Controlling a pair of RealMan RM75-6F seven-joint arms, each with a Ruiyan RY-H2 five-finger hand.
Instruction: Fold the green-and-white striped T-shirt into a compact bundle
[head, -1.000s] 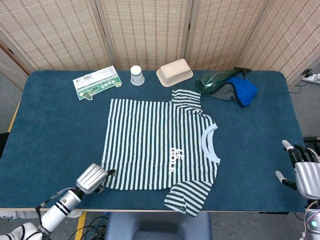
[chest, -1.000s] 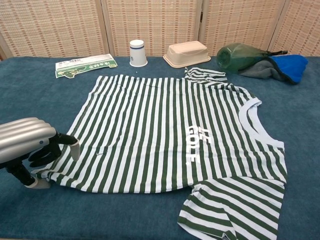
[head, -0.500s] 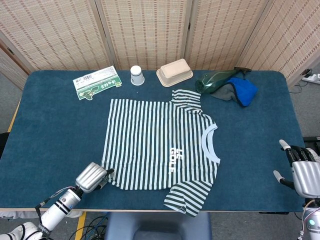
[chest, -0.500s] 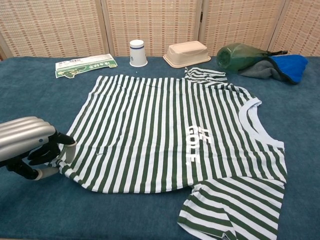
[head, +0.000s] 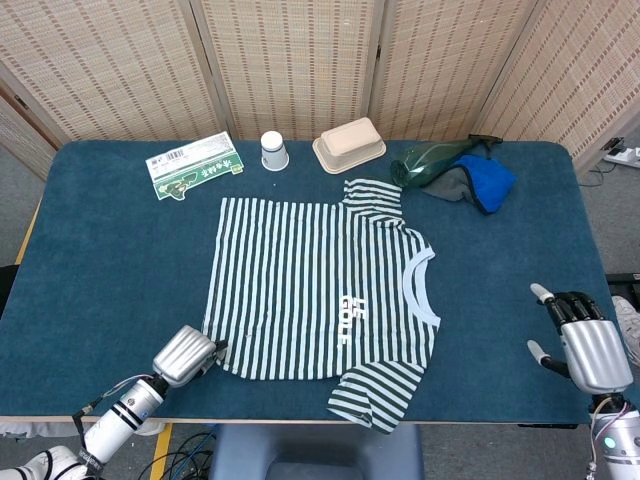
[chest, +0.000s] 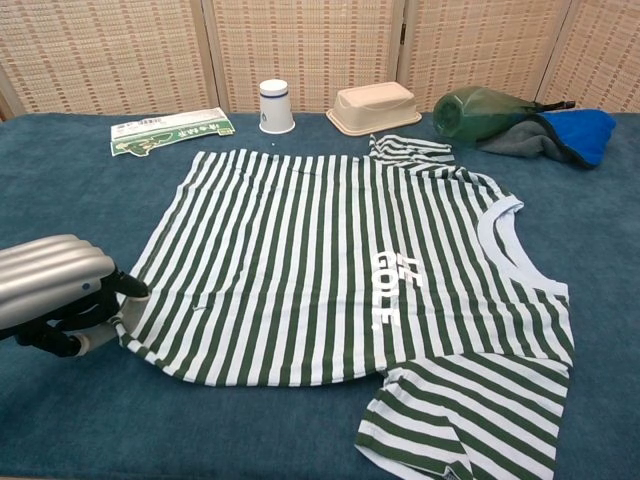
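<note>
The green-and-white striped T-shirt (head: 320, 290) lies spread flat on the blue table (head: 100, 260), collar toward the right, "GOLF" print near the middle. In the chest view the T-shirt (chest: 330, 270) fills the centre. My left hand (head: 187, 354) is at the shirt's near-left hem corner, fingers closed around the fabric edge; the left hand (chest: 60, 295) pinches that corner in the chest view. My right hand (head: 580, 343) hovers over bare table at the right, fingers spread, holding nothing, well away from the shirt.
Along the far edge stand a printed green packet (head: 195, 165), a paper cup (head: 273, 151), a beige lidded tray (head: 350, 145), a green bottle (head: 430, 160) and a blue-grey cloth (head: 480, 183). Woven screens stand behind the table.
The left hand closed on the hem corner and drew it slightly inward. The right hand moved left, in over the table.
</note>
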